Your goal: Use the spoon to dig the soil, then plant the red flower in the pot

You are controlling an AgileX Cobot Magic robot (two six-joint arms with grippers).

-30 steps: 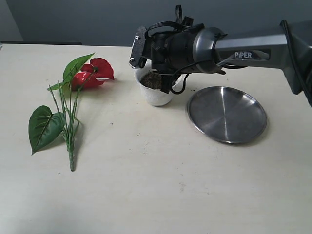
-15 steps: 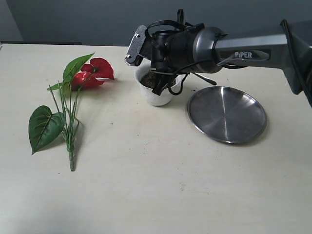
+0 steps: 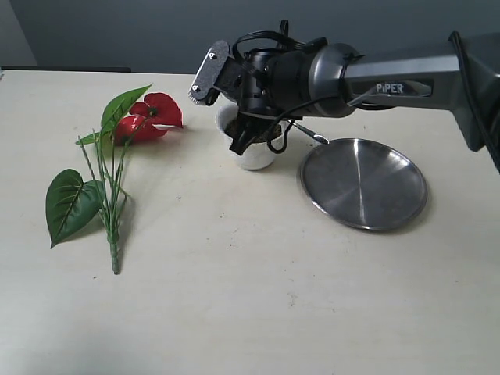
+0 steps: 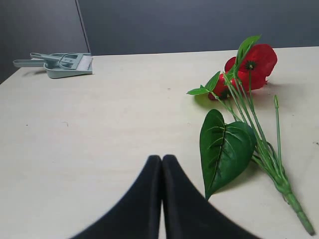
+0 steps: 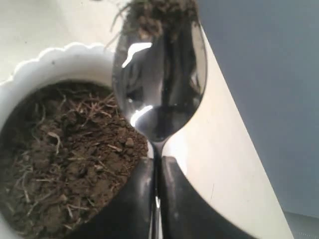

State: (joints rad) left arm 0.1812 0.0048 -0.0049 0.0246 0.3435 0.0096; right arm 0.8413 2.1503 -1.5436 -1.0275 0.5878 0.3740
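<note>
Just one spoon (image 5: 158,84) in the clenched right tool (image 5: 157,199), one pot (image 3: 251,152), one red flower (image 3: 156,115).

The white scalloped pot (image 3: 251,153) stands upper centre, full of dark, fibrous soil (image 5: 65,159). The steel spoon (image 5: 159,74) is raised above it, a clump of soil at its tip. The red flower (image 3: 152,116) lies flat at upper left, green leaves trailing downward.
</note>
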